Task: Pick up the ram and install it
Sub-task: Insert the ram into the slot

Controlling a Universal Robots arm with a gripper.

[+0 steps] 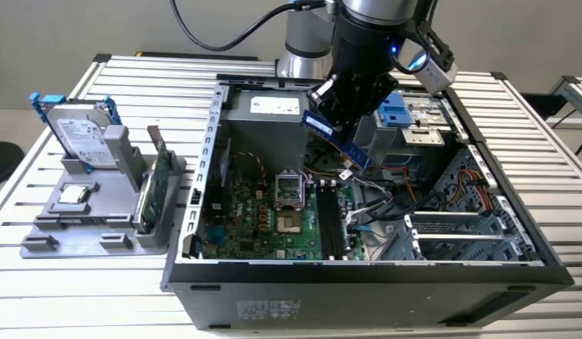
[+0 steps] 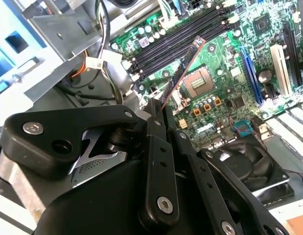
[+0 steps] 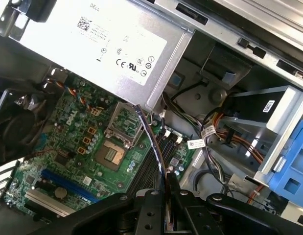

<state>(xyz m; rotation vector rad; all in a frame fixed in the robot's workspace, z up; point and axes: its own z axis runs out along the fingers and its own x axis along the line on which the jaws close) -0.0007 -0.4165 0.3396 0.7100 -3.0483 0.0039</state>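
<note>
gripper [image 1: 340, 116]: black, at the end of the arm, hanging above the open computer case; its fingers [image 2: 161, 125] are closed on the ram and pinch it from both sides, as seen in both wrist views.
ram [image 1: 336, 140]: a long thin dark-blue stick held in the air, tilted, its free end pointing down toward the board; in the second wrist view it [image 2: 183, 71] is seen edge-on, reaching out from the fingers over the memory slots; in the first wrist view it [image 3: 152, 139] looks like a thin curved strip from the fingers [image 3: 151, 203] toward the socket area. it touches no slot that i can see.
memory slots [image 2: 183, 41]: long black slots, side by side on the board, beside the processor socket; they lie under the ram.
motherboard [image 1: 263, 219]: green, flat on the bottom of the case, with a square processor socket [image 3: 112, 154] near its middle.
computer case [image 1: 366, 282]: black tower lying on its side, the side panel off, on the slatted metal table [image 1: 74, 296].
power supply [image 3: 112, 34]: grey metal box with a white label, at the far end of the case.
grey holder [image 1: 93, 212]: on the table at the exterior view's left of the case; the hard drive with blue rails [image 1: 79, 131] stands upright in it, and a green card [image 1: 152, 194] stands on edge near the case.
</note>
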